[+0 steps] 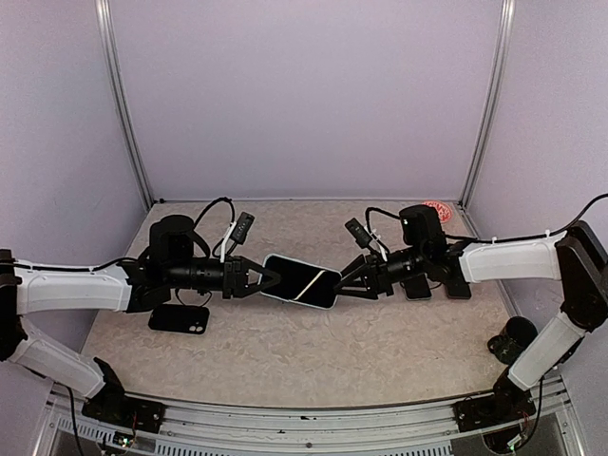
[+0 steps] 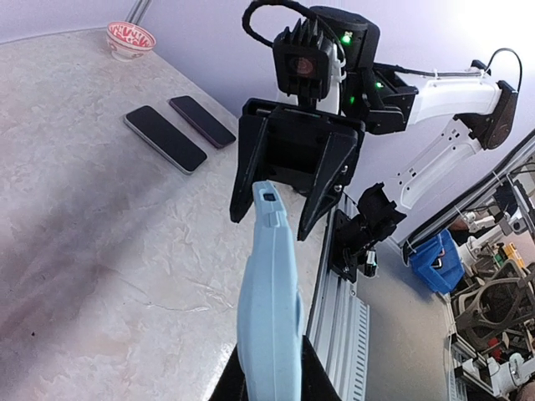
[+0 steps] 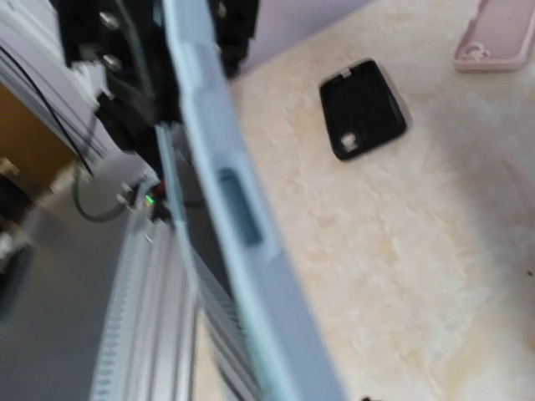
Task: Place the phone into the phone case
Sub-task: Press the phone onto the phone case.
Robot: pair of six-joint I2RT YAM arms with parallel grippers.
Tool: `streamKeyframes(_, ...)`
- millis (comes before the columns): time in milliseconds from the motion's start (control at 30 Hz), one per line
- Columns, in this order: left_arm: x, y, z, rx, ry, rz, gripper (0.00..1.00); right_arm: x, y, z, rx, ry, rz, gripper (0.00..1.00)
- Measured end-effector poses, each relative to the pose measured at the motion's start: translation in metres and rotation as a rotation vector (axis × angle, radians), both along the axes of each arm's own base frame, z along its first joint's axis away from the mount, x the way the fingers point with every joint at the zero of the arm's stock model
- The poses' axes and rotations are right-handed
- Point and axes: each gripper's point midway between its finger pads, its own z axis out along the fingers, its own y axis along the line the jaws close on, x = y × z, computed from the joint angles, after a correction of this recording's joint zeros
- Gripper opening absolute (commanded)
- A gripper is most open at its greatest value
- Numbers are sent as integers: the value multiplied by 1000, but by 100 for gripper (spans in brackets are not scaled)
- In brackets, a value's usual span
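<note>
Nearest the arm bases, a black case [image 1: 179, 318] lies flat on the table [image 1: 313, 361], empty, below the L arm; not part of the job as far as I can tell.

Mid-table, held off the surface btwn the two arms: the phone [image 1: 302, 279], dark screen up, w/ a pale blue rim all round it in the top view. That rim is the phone case [image 2: 269, 309]. So the phone looks seated in it, main step prob. done. From the wrist views the assembly shows edge-on only, so can't confirm every corner is snapped home.

Left gripper [image 1: 266, 281] is clamped on the L end of the phone case and carries the whole thing. Right gripper [image 2: 272, 224] has its jaws apart, straddling the far end w/o pinching; it bears no load.

Left to do, my guess: check the fit, press any loose corner, then set it down.

Further back: two spare phones [image 2: 165, 138] side by side on the table, a pink case [image 3: 497, 33], and a red-patterned bowl [image 2: 131, 38] at the far corner.
</note>
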Motion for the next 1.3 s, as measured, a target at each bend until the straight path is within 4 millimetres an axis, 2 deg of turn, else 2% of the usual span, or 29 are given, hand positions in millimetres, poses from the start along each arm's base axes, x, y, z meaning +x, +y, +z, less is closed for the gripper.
streamKeyframes(300,4,4,7,-42,-2,28,0,1,6,22,129,132,11,46)
streamKeyframes(667,3,14,10,-71,-25,74,0,-2,15,25,170,205,33,43)
streamKeyframes(967,5,15,13,-90,-30,94,0,-10,27,9,154,284,60,25)
streamKeyframes(1233,5,16,16,-98,-25,103,0,-11,28,14,169,283,82,1)
streamKeyframes(1300,5,16,16,-98,-21,105,0,-12,28,15,172,272,90,0)
